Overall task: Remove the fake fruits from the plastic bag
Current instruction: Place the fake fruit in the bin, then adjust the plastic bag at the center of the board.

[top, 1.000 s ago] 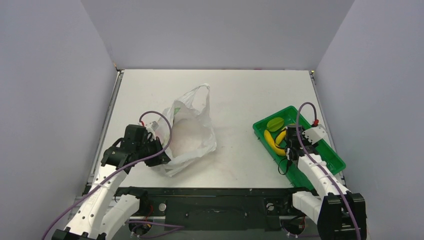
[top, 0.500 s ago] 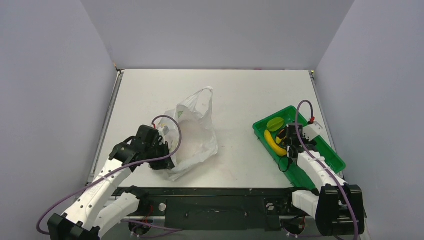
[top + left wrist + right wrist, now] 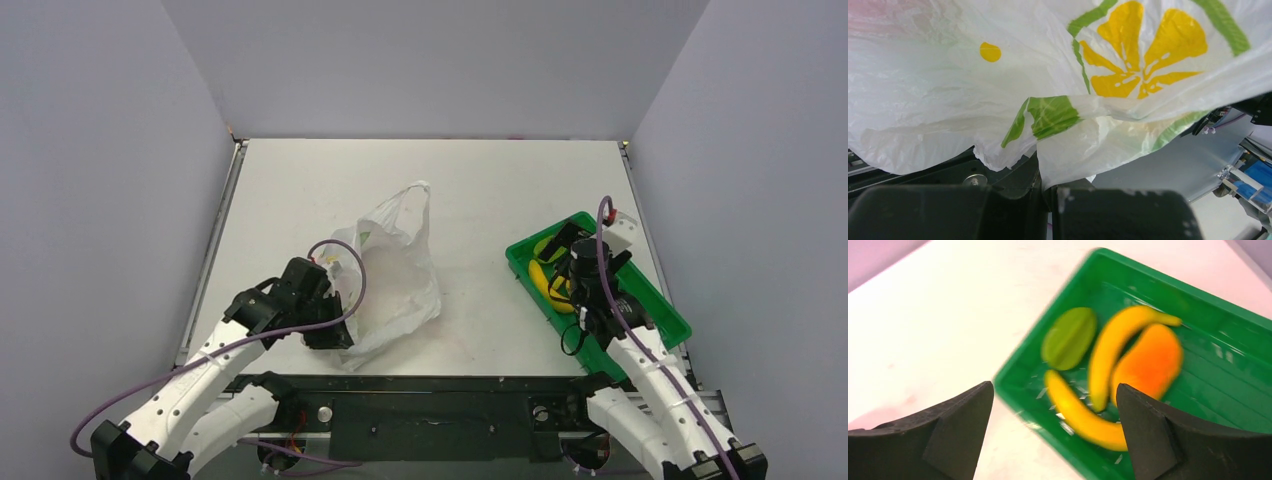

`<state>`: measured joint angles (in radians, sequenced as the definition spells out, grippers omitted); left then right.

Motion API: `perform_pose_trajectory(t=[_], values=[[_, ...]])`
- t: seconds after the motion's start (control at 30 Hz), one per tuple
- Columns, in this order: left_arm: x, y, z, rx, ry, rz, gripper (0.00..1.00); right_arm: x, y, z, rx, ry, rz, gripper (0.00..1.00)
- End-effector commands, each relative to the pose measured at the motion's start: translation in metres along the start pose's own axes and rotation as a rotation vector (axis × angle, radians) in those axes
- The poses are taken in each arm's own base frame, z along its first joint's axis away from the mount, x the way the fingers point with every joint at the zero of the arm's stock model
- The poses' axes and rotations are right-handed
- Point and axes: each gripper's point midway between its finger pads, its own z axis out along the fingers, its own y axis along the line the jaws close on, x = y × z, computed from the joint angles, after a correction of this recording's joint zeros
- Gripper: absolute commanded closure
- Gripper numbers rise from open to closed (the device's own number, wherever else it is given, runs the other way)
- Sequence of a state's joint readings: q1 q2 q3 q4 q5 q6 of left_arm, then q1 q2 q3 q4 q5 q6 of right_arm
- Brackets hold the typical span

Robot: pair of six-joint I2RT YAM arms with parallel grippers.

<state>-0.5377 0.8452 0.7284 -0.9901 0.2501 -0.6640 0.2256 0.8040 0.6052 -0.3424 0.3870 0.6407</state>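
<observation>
operator: plastic bag (image 3: 395,275) first. where is it lying?
observer: slumped on the table (image 3: 480,190), left of middle, loop handles toward the far side. the left pincer (image 3: 1045,195) is pinched nearly closed on a fold of film at the bag's near-left corner.
operator: and the right pincer (image 3: 1052,390)?
observer: spread wide, holding nothing, hovering over the green tray (image 3: 1228,365). two bananas (image 3: 1113,350), a starfruit (image 3: 1069,337) and a mango (image 3: 1148,362) lie in it.
operator: anything left inside the bag?
observer: cannot tell. the film is cloudy and printed. only a faint pink tinge shows through in the left wrist view.
operator: so what could go wrong?
observer: my guess is that the film is thin and slick, so a hard pull may slide it out of the grip or tear it. the hold is at what looks like the rim of the open mouth. lifting there could tip any fruit out in a rush, and glossy round pieces would roll, perhaps off the table. the mouth looks slack too, so the right pincer could snag plastic instead of fruit.
</observation>
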Motion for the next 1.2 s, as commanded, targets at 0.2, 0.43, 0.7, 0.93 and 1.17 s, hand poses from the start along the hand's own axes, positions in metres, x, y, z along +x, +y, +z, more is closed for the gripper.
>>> perform_pose_trajectory(t=[0.2,0.43,0.7,0.93,1.17], values=[[0.0,0.01,-0.003,-0.056,-0.023,-0.022,1.0,0.018,0.161,-0.087,-0.681,0.038,-0.13,0.15],[-0.002,0.02,0.001,-0.071,-0.092,-0.081,1.0,0.106,0.301,-0.204,-1.18,0.166,-0.335,0.36],[0.001,0.029,-0.012,-0.08,-0.175,-0.13,1.0,0.215,0.365,-0.188,-1.202,0.271,-0.513,0.5],[-0.005,0.017,-0.023,-0.008,-0.225,-0.106,1.0,0.258,0.386,-0.171,-1.246,0.31,-0.501,0.51],[-0.057,-0.032,-0.045,0.092,-0.321,-0.028,1.0,0.276,0.386,-0.161,-1.285,0.398,-0.409,0.35]])
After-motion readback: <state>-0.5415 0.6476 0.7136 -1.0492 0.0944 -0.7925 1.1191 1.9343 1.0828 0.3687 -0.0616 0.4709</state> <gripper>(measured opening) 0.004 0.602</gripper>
